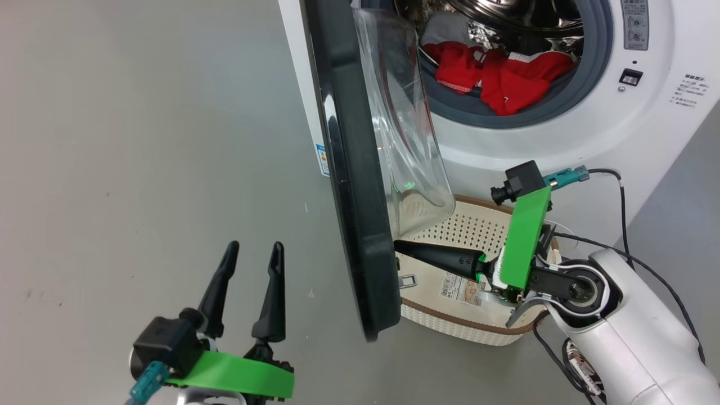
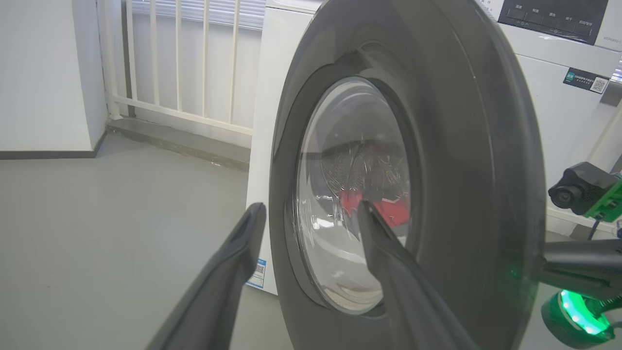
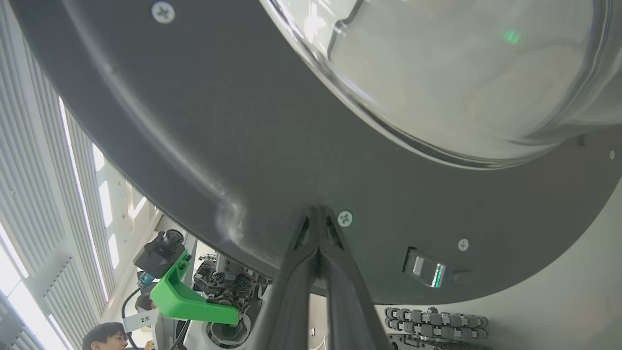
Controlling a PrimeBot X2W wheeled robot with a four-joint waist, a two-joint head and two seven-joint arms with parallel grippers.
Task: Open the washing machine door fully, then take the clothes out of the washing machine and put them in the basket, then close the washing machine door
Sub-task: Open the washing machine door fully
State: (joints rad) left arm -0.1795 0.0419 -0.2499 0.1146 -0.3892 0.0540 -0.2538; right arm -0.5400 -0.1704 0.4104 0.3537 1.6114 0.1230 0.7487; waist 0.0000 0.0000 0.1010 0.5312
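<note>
Washing machine door (image 1: 351,169) stands partly open. Right gripper (image 3: 318,216), fingers pressed together and empty, has its tips against the door's inner rim, above the basket (image 1: 467,329). Left gripper (image 1: 253,253), fingers spread, hovers apart from the outer face. Clothes (image 1: 495,73) lie inside the washing machine (image 1: 647,140).

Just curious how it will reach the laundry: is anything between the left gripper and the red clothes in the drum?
Yes. The partly open washing machine door stands between the left gripper and the clothes; that gripper hangs open on the door's outer side, facing its glass.
</note>
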